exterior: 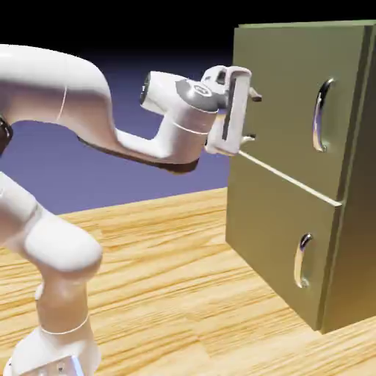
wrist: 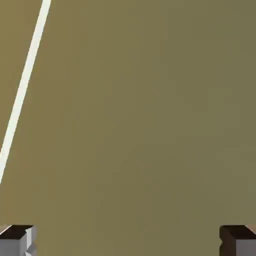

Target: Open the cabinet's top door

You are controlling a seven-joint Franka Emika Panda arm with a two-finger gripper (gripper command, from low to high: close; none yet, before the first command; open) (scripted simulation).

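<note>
Fingers (exterior: 251, 136) of the gripper (exterior: 252, 115) are standing wide apart, gripping nothing, facing the top door (exterior: 286, 95) at upper middle of the exterior view.

Arm (exterior: 88, 110) stretches level from the lower left toward the cabinet (exterior: 352, 242), which stands on a wooden table (exterior: 183, 294). Gripper (exterior: 252, 115) faces the top door (exterior: 283, 103) near its left edge, fingers (exterior: 254, 95) spread one above the other, holding nothing. The long chrome handle (exterior: 321, 115) sits well to the right. Both doors are shut, a pale seam (exterior: 286, 175) between them; the lower handle (exterior: 302, 260) is below.
</note>
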